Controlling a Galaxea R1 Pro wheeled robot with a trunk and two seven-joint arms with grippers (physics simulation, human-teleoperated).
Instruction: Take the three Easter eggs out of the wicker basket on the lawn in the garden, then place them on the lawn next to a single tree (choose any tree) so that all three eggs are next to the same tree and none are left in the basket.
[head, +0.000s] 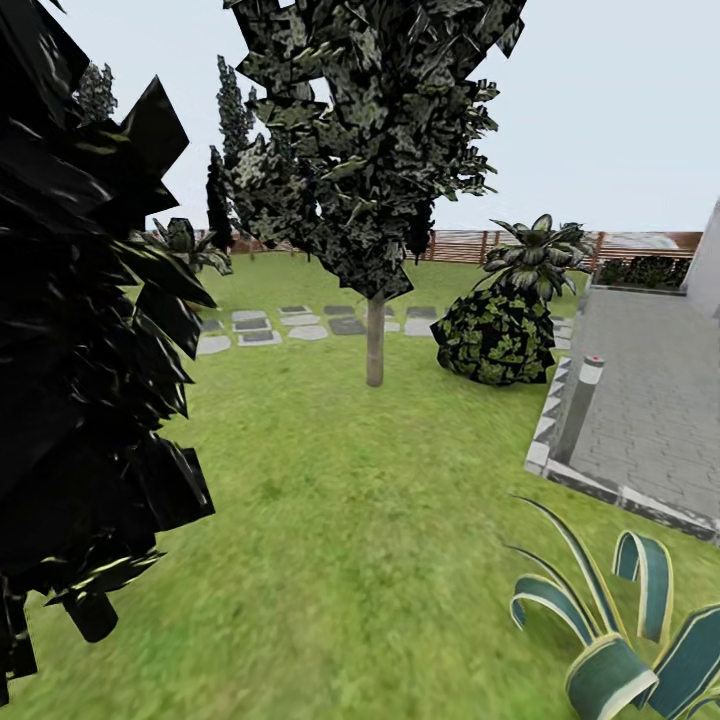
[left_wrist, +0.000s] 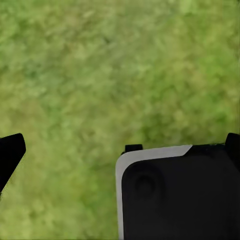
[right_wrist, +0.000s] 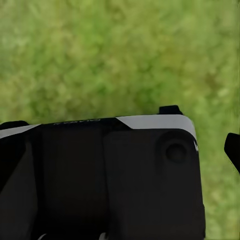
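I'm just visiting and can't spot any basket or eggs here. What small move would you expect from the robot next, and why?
Probably a slow turn of the base to look around. The head view takes in lawn, a tree, a round bush and stepping stones, while dark foliage blocks its left side. Both wrist views look down on bare grass, so nothing is ready to grasp.

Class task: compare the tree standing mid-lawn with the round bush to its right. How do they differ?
The tree has a bare, thin trunk lifting its crown high; the bush sits leafy right down to the lawn. The tree is far taller; the bush is squat and rounded. Both have dark, mottled green foliage.
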